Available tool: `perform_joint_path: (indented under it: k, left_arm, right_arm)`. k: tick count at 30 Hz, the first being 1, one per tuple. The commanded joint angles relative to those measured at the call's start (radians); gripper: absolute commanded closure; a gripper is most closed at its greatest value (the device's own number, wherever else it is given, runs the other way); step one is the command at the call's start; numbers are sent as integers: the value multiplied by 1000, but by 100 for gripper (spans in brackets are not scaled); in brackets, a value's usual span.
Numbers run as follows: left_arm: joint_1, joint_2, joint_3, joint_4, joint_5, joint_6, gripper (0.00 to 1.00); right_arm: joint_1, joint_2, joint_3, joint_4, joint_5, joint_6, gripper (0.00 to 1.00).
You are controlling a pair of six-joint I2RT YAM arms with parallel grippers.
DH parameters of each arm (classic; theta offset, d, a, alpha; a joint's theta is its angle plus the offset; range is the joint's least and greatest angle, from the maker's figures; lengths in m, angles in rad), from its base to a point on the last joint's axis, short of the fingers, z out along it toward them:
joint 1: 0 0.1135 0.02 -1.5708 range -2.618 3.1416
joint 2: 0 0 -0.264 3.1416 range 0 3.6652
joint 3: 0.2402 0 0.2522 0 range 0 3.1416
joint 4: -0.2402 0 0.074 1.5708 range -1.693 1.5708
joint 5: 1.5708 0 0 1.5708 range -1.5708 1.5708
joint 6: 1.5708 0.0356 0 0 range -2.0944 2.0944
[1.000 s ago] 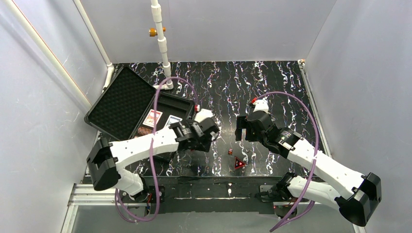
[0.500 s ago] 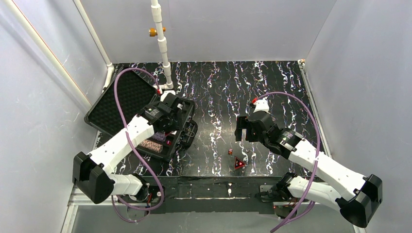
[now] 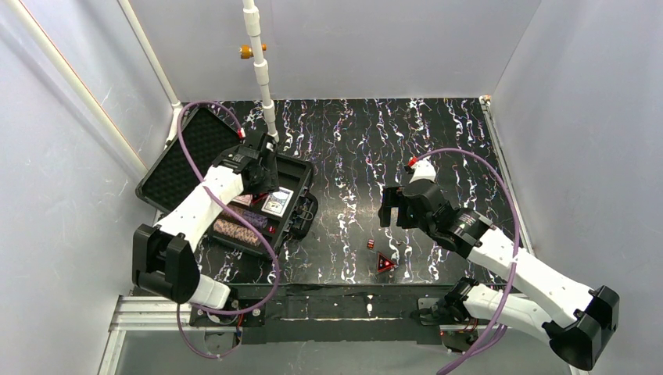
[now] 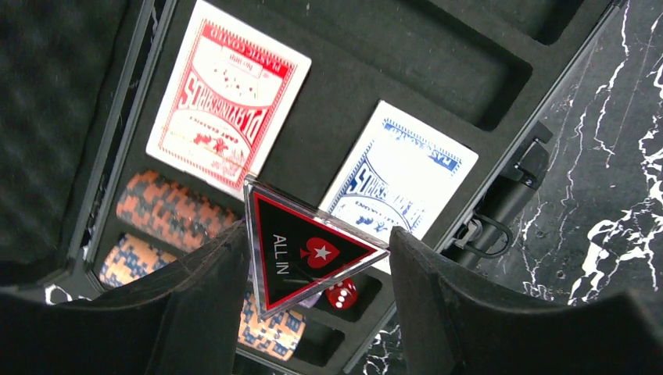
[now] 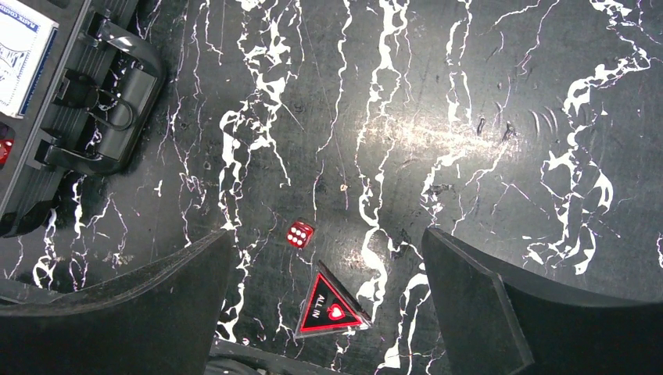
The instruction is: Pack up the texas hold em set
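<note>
Left wrist view alone shows it: left gripper (image 4: 317, 266) clamped on a clear-edged black-and-red "ALL IN" triangle (image 4: 305, 254) over the open black foam-lined plastic case (image 4: 336, 101), above red card deck (image 4: 228, 98), blue card deck (image 4: 399, 176) and ribbed orange chip stacks (image 4: 168, 215). Right gripper (image 5: 327, 234) is spread wide over the marbled black worktop (image 5: 469, 117). A second triangle (image 5: 330, 308) and a tiny red die (image 5: 299, 233) lie beneath.

White-shelled arms (image 3: 195, 211) with black joints (image 3: 166, 262), black claws (image 4: 317, 273) — a purple cable (image 3: 457, 149) looping off each.

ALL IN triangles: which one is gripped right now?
The triangle clamped in the left gripper, over the open case. The other triangle lies loose on the table beside a red die.
</note>
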Motion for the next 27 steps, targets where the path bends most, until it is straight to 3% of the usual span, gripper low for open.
perform_joint_path:
  k: [1,8,15,20,27]
  left_arm:
    - [44,30,59,60,78,189,60]
    - [114,98,131,36,164,346,59]
    - [241,87,114,45,417,538,54]
    - [263,110,87,53,439,642,48]
    - [296,163,65,77,498,719,46]
  right_arm:
    - [5,-33,-9,8,7,5,2]
    - [5,-21,-10,18,-2,-6,2]
    - [5,-24,-13,23,-6,-12,2]
    - [5,-14,-11,29,-23,-19,2]
    - [5,-10,-8,32,-33,-19,2]
